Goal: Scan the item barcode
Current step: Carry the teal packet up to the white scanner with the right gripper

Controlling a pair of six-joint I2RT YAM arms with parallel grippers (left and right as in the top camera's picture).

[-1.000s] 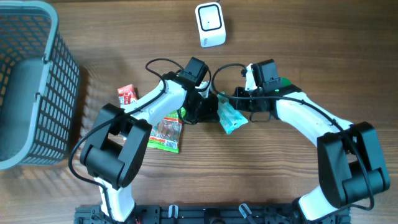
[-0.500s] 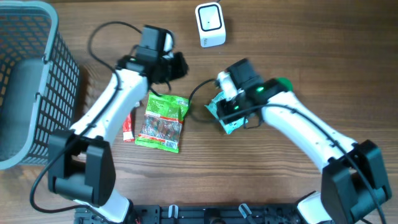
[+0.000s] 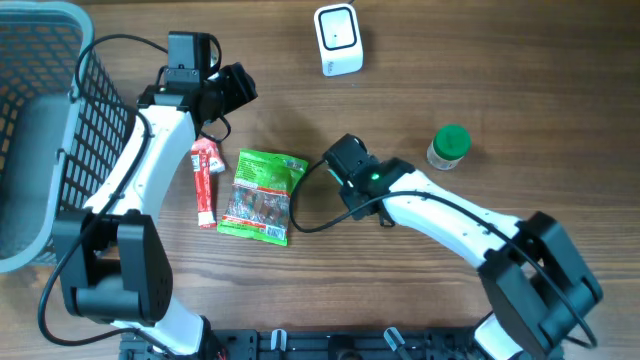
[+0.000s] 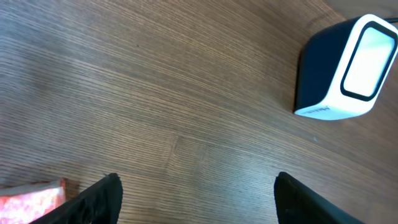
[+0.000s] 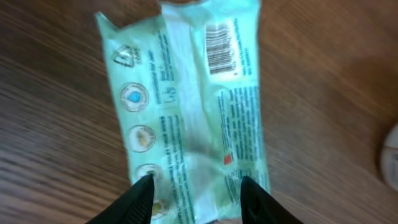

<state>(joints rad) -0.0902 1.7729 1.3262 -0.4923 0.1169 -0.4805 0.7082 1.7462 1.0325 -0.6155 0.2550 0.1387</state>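
Note:
A pale green packet [image 5: 186,106] lies flat in the right wrist view, its barcode [image 5: 219,48] facing up near the far end. My right gripper [image 5: 194,186] is open just over it, with its fingertips apart above the packet's near end and the packet wider than the gap. In the overhead view the right gripper [image 3: 350,168] hides the packet. The white barcode scanner [image 3: 338,40] stands at the back of the table and also shows as the scanner [image 4: 345,68] in the left wrist view. My left gripper [image 3: 235,88] is open and empty over bare wood, left of the scanner.
A green snack bag [image 3: 262,195] and a red stick packet [image 3: 205,180] lie left of centre. A green-capped jar [image 3: 449,145] stands to the right. A grey basket [image 3: 50,130] fills the left edge. Cables trail from both wrists.
My left gripper opened and swung up and left, away from the packet. The right arm stayed over the packet and its jaws widened. The jar is now uncovered.

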